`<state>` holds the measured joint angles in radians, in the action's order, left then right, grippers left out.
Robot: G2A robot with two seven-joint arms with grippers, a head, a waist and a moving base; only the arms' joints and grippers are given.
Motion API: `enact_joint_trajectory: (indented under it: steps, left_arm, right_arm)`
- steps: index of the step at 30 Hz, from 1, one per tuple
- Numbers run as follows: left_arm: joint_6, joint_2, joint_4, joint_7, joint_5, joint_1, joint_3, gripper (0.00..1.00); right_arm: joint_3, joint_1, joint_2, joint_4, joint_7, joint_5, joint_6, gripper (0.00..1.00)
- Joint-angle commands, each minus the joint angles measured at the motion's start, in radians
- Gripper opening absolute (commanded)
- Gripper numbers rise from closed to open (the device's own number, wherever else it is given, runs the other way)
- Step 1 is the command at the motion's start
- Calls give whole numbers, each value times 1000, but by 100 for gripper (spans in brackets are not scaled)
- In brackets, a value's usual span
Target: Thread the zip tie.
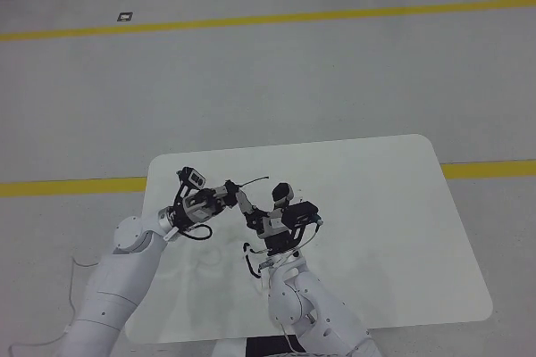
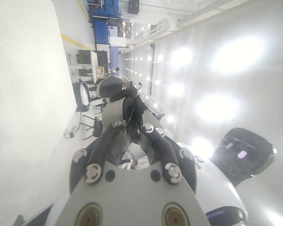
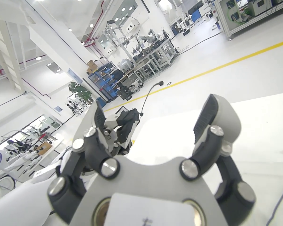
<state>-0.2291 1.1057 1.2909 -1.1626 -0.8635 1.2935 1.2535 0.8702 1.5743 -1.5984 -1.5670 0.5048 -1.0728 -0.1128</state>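
Zip tie (image 1: pixel 253 181), thin and black, is seen over the left part of the white table (image 1: pixel 384 223), gripped at one end and left free at the other.

At the left of the top view, the left gripper (image 1: pixel 230 191) is pressed together on the lower end of the strap. In the left wrist view its fingers (image 2: pixel 113 114) are drawn in close around a dark bundle, and a short curved length of the strap (image 2: pixel 132 109) is visible between them (image 2: pixel 129 99). From this grip the strap is carried to the right and slightly toward the far edge of the table. In the right wrist view the strap (image 3: pixel 147 97) is shown rising in a gentle bend out of the left gripper (image 3: pixel 128 118), and a small blocky head (image 3: pixel 160 83) is carried at its free tip.

Just to the right, and nearer the robot, the right gripper (image 1: pixel 250 211) is placed beside the left one; whether the two are touching cannot be told. Its jaws are spread wide with nothing held between them (image 3: pixel 154 105), and ribbed black pads (image 3: pixel 204 116) are turned toward each other.

Beyond the table, a yellow line (image 1: pixel 54 187) is painted across the grey floor
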Motion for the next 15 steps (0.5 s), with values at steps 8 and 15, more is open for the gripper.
enact_joint_trajectory:
  steps: [8, 15]
  left_arm:
    - [192, -8, -112, -162, -153, -48, 24, 0]
    - [310, -12, -149, -227, -219, -76, 4, 0]
  right_arm:
    - [0, 0, 0, 0, 0, 0, 0, 100]
    - [0, 0, 0, 0, 0, 0, 0, 100]
